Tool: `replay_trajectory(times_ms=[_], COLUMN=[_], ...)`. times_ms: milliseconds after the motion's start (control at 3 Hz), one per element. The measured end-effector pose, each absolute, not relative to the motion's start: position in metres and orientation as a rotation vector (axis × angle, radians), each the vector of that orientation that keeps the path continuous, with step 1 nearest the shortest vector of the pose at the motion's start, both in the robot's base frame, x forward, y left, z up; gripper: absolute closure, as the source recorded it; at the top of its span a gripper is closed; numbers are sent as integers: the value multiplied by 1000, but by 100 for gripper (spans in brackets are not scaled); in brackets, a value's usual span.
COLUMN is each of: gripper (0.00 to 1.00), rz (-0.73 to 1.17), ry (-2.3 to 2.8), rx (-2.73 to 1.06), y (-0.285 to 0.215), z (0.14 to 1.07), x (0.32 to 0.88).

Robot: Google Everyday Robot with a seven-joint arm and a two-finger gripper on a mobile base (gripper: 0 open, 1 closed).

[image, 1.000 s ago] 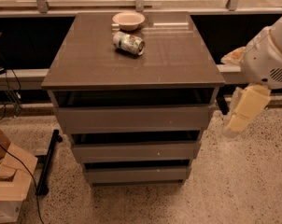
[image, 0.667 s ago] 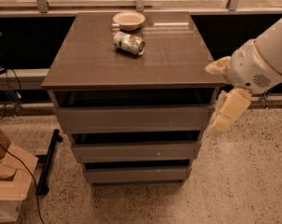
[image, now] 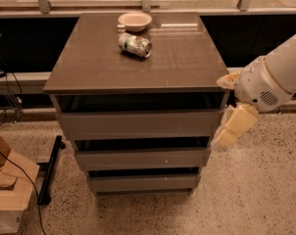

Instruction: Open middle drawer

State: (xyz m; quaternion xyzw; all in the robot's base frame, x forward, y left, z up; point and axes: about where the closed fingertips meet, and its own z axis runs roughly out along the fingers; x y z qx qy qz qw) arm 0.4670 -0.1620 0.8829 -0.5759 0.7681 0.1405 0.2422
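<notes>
The middle drawer (image: 143,159) sits between the big top drawer (image: 138,125) and the small bottom drawer (image: 143,183), under the brown counter (image: 89,67). The pale tool (image: 226,135) hangs just beside the right end of the top drawer. The tool is spread, not pressed together. On the counter, a can (image: 135,45) lies on its side near a small bowl (image: 135,21).
</notes>
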Motion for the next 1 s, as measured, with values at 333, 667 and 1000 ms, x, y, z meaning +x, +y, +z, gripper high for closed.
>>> replay_trajectory(times_ms=[333,667,1000], gripper=[0,0,0], rz=[456,561,723], ry=[2110,2089,2034], rx=[-1464,-1388,-1299], y=[-161,-156,-138], z=[840,800,748], x=[464,462,458])
